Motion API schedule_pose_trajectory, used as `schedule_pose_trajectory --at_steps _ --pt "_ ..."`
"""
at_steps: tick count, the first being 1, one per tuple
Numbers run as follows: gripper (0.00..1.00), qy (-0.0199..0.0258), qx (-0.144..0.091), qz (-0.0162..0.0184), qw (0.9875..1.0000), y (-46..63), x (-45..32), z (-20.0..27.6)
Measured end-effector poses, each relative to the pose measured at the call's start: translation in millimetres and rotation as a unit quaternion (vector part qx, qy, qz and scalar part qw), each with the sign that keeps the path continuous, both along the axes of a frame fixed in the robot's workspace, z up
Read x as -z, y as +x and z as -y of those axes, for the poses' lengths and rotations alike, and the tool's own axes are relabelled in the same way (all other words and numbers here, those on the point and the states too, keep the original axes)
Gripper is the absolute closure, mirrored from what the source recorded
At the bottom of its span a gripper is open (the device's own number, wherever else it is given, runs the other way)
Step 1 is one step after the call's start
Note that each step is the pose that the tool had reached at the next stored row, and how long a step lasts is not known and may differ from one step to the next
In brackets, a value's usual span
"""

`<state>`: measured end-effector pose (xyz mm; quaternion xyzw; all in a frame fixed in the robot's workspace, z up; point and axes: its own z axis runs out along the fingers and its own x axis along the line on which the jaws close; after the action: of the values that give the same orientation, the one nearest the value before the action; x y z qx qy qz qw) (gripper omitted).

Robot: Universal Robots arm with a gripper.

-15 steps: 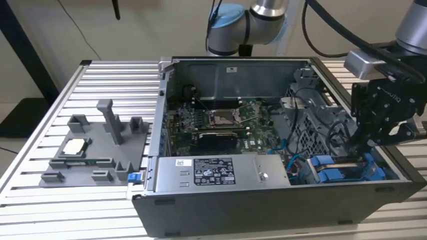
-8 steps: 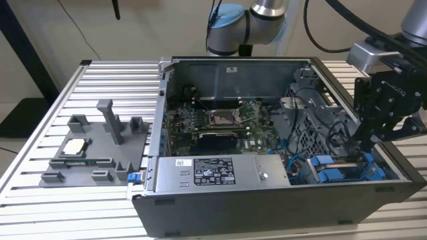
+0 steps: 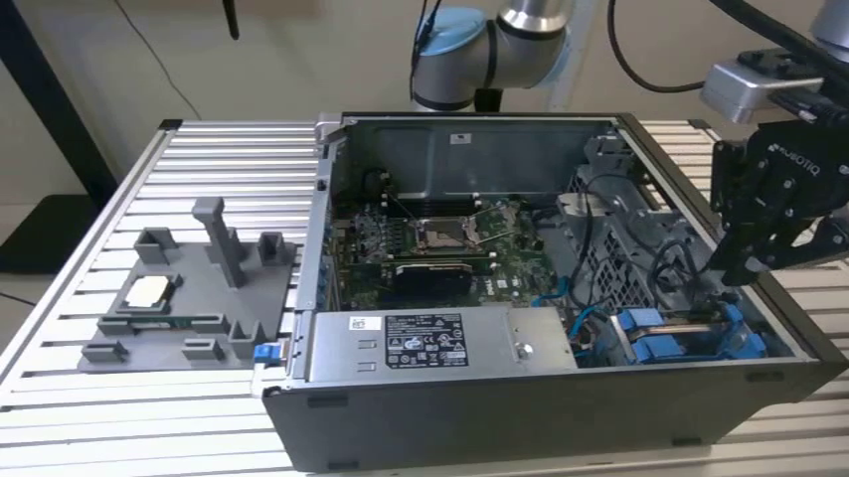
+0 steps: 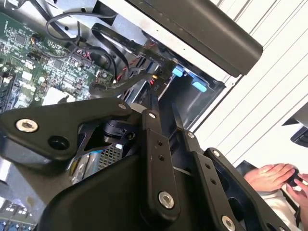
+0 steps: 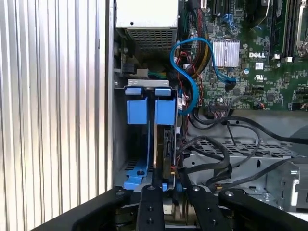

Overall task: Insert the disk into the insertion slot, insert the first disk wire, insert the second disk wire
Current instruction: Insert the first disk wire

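The black claw (image 3: 737, 276) points down into the open dark computer case (image 3: 531, 417), just above the grey blue-tabbed insertion slot (image 5: 137, 108); whether it grips cannot be told.

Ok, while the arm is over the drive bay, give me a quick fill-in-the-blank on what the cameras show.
1. The plastic tabs at the end of the insertion slot are ____ in colour.
2. The gripper hangs over the exterior view's ____ side of the open computer case.
3. The grey fixture holding the small chip module lies on the slatted table, to the exterior view's ____ of the case.

Missing words: blue; right; left.
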<state>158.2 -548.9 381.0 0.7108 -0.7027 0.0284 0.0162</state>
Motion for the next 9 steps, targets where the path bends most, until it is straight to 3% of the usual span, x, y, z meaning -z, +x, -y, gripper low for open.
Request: schedule_pose_trajectory --at_steps 9 --pt "0.73 -0.0001 0.0 -0.0001 1.0 10.3 -0.2 -2.2"
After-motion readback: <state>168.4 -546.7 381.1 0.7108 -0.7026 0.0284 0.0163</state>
